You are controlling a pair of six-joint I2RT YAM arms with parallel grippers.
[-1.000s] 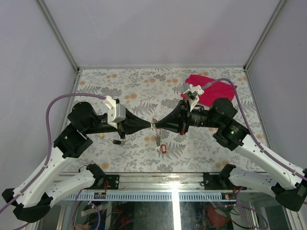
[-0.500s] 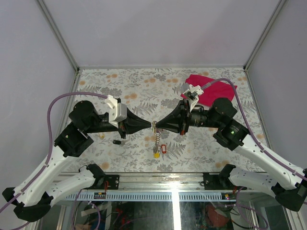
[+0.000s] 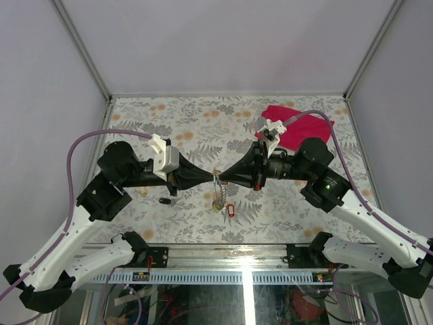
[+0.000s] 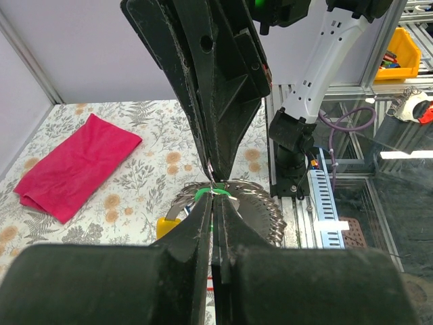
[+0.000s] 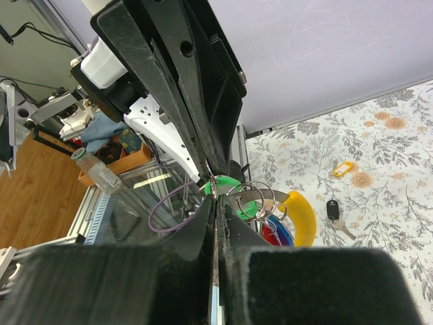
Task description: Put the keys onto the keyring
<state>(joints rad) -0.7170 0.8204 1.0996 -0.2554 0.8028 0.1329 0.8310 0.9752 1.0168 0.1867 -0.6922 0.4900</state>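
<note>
Both grippers meet tip to tip above the middle of the table. My left gripper and right gripper are each shut on the keyring, which hangs between them. Its thin silver rings carry a green tag, a yellow tag and a blue tag. The left wrist view shows the left gripper pinching by the green tag, the yellow tag below. The right gripper pinches the same spot. Loose keys lie on the table: red-tagged, black, yellow-tagged.
A red cloth lies at the back right of the flowered table, close behind the right arm. The metal frame rail runs along the near edge, with the arm bases on it. Grey walls close in both sides.
The hanging bundle has swung: its yellow tag dropped low half a second ago and now sits bunched higher under the fingertips. Both arms have hardly moved.
</note>
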